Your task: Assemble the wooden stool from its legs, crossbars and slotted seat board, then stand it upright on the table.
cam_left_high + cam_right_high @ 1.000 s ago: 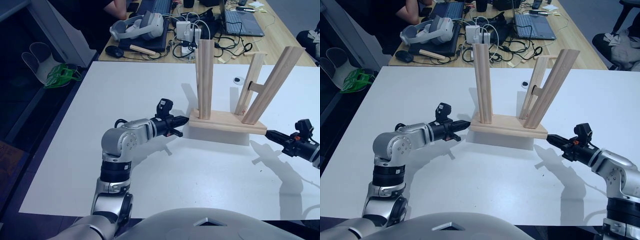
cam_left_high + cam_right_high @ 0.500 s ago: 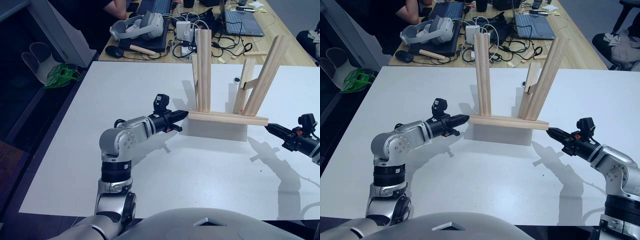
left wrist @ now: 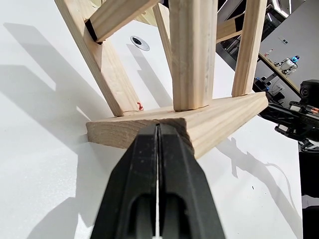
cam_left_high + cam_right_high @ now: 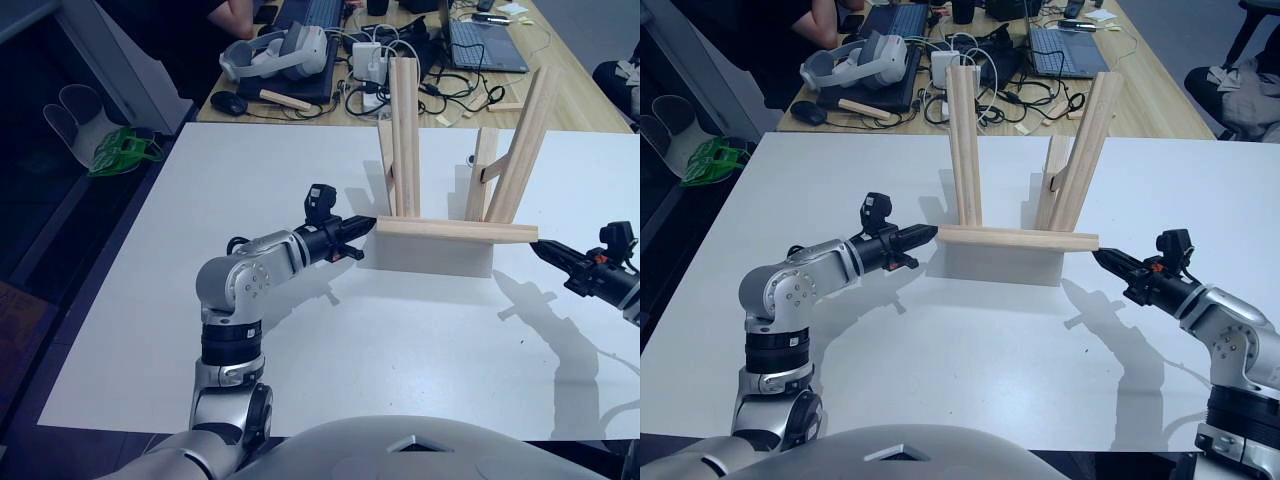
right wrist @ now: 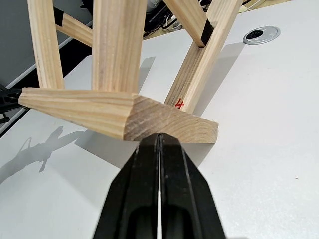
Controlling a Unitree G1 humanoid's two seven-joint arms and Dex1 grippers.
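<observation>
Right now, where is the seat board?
In the left eye view the seat board is right of centre, above the table, legs up, pressed end to end between the left gripper and the right gripper.

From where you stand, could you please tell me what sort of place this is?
Probably a robotics lab or shared office: behind the white table stands a wooden desk crowded with laptops, a headset and tangled cables.

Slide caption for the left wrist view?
Shut left gripper butts the edge of the seat board, the legs pointing up.
</observation>
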